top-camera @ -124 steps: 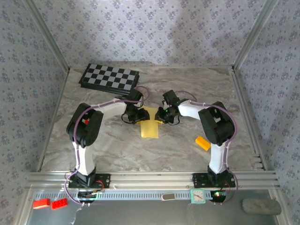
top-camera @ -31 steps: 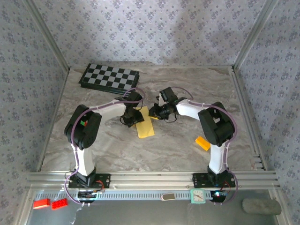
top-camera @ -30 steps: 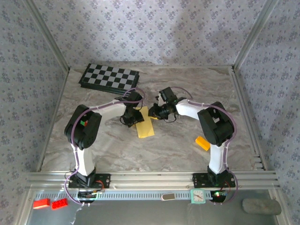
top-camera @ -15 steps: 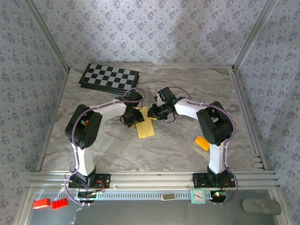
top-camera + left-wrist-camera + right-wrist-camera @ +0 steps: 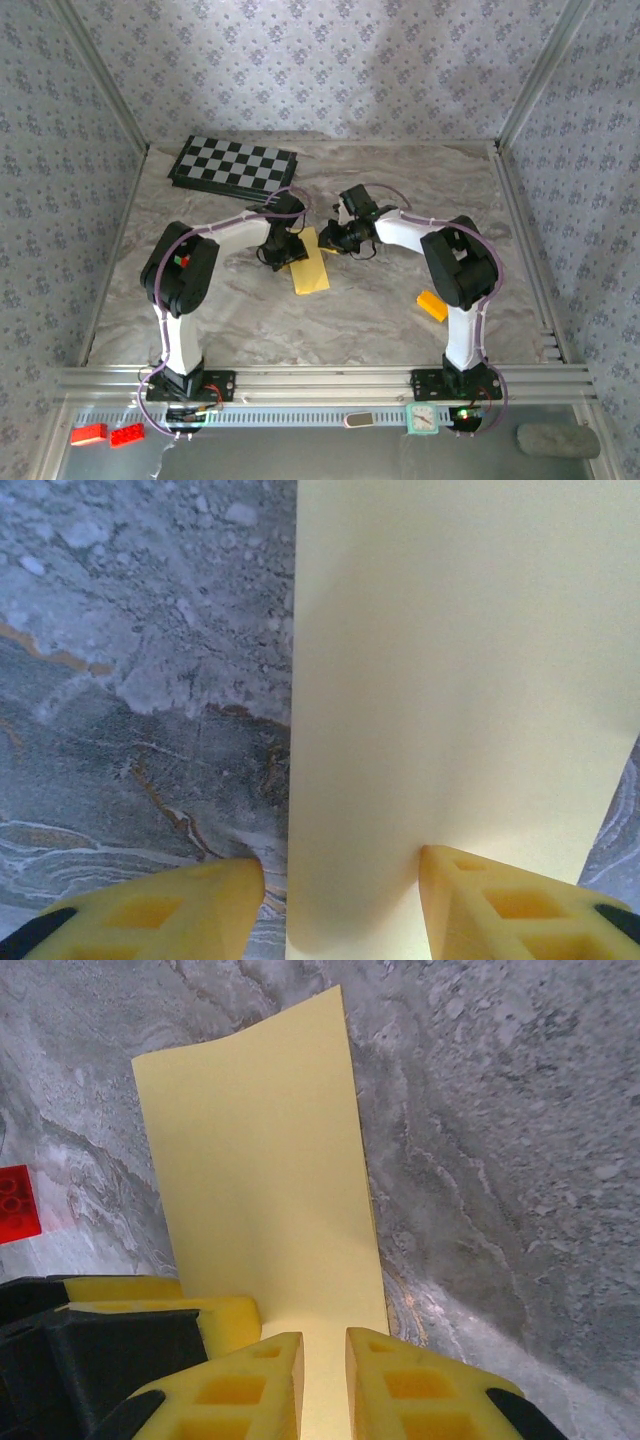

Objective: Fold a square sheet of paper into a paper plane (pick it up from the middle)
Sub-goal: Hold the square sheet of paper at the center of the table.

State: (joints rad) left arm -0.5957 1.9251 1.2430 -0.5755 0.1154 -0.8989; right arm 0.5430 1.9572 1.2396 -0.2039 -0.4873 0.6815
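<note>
Paper sheet (image 5: 312, 272), one, right jaws slightly open, left jaws parted, one checkerboard (image 5: 235, 165), several blocks (image 5: 433, 305)

Open grey marbled tabletop (image 5: 380, 320) lies free across the near half and the far right. A black-and-white checkerboard (image 5: 235, 166) blocks the far left corner. A small orange-yellow block (image 5: 433, 305) sits just beside the right arm (image 5: 462, 275). At centre, the left gripper (image 5: 285, 255) and right gripper (image 5: 328, 240) crowd close together over a folded yellow sheet of paper (image 5: 310, 270), closing that gap.
</note>
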